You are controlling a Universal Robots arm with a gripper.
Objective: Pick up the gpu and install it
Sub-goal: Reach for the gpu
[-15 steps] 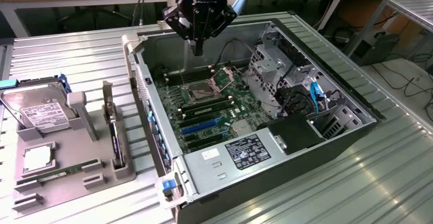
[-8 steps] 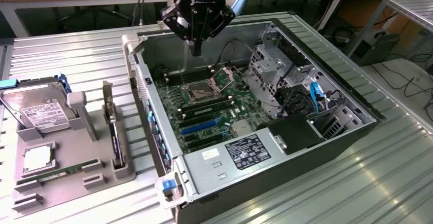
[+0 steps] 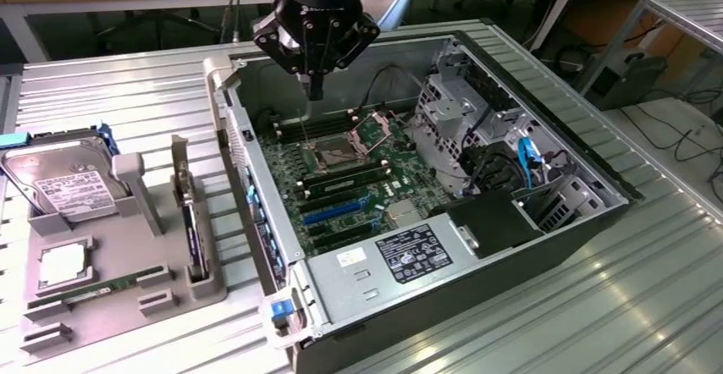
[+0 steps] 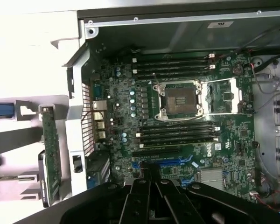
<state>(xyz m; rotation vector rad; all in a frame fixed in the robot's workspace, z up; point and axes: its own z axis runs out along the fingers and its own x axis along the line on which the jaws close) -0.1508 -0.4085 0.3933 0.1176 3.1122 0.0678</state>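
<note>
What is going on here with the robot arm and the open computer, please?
The arm's black gripper hangs shut and empty over the green motherboard inside the open grey computer case. The gpu, a thin green card with a silver end bracket, stands upright in the grey parts tray beside the case, not yet picked up.

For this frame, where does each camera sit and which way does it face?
Exterior view: off the arm, high, looking down at the open computer case; the gripper hangs over it.
Wrist view: on the wrist, looking down onto the motherboard; dark fingers show.
Both share the CPU socket and the gpu standing outside the case.
</note>
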